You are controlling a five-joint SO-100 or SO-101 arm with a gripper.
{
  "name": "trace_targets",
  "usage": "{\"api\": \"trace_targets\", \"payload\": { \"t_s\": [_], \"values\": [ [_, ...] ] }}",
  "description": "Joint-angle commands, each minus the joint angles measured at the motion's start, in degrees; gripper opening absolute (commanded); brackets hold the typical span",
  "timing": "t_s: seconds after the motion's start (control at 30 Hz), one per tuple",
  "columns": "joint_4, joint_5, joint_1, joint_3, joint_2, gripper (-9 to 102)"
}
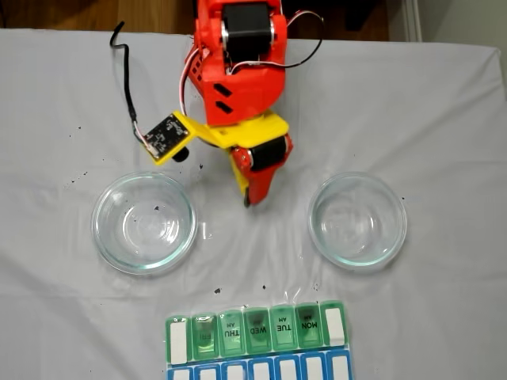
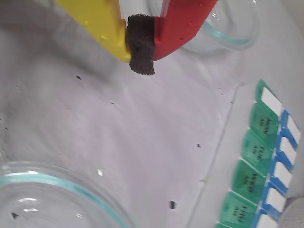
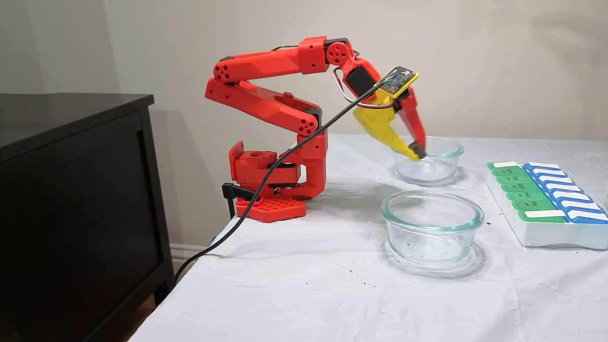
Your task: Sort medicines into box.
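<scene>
My gripper [image 1: 249, 198] hangs above the white cloth between two glass dishes, pointing down. It is shut, and its yellow and red fingers press on a black foam pad [image 2: 141, 52] with nothing else between them. In a fixed view from the side, the gripper [image 3: 417, 153] stands in front of the far dish's rim. The box [image 1: 257, 328] lies flat at the table's near edge with its green day-labelled lids down; it also shows in the wrist view [image 2: 251, 180] and from the side [image 3: 541, 190]. The medicines are out of view.
Two round clear glass dishes stand left [image 1: 97, 222] and right [image 1: 404, 223] of the gripper, and both look empty. A black cable [image 3: 285, 161] runs from the wrist camera off the table's edge. A dark cabinet [image 3: 71, 190] stands beside the table.
</scene>
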State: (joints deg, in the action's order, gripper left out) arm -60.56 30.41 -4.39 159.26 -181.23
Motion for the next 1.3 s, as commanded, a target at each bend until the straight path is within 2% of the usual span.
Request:
{"api": "trace_targets", "payload": {
  "t_s": [0.0,0.03,0.23,0.57,0.67,0.7,0.73,0.77,0.8,0.83,0.87,0.9,0.93,1.03,1.27],
  "values": [
    [-7.12,2.72,-1.41,1.76,-2.37,0],
    [-9.14,3.43,-1.41,2.99,-2.37,0],
    [-4.83,4.92,-5.45,12.13,-2.29,0],
    [-4.83,6.24,-6.24,12.13,-2.37,0],
    [-4.83,9.32,-7.29,12.3,-2.37,0],
    [-4.39,15.21,-7.47,12.74,-2.37,0],
    [-3.52,30.15,-7.47,14.5,-2.37,0],
    [-2.37,46.67,-7.47,17.58,-2.37,0],
    [-5.89,73.65,-6.94,19.16,-0.7,2],
    [-9.49,90.18,-6.5,19.16,-0.18,3],
    [-9.14,92.55,-7.12,19.16,-1.41,5],
    [-9.76,93.96,-6.94,19.16,-2.29,5],
    [-9.84,90.62,-6.68,19.16,-1.85,5],
    [-9.49,69.43,-7.21,19.16,-2.37,6],
    [-9.67,71.37,-6.94,19.16,-2.37,6]
  ]
}}
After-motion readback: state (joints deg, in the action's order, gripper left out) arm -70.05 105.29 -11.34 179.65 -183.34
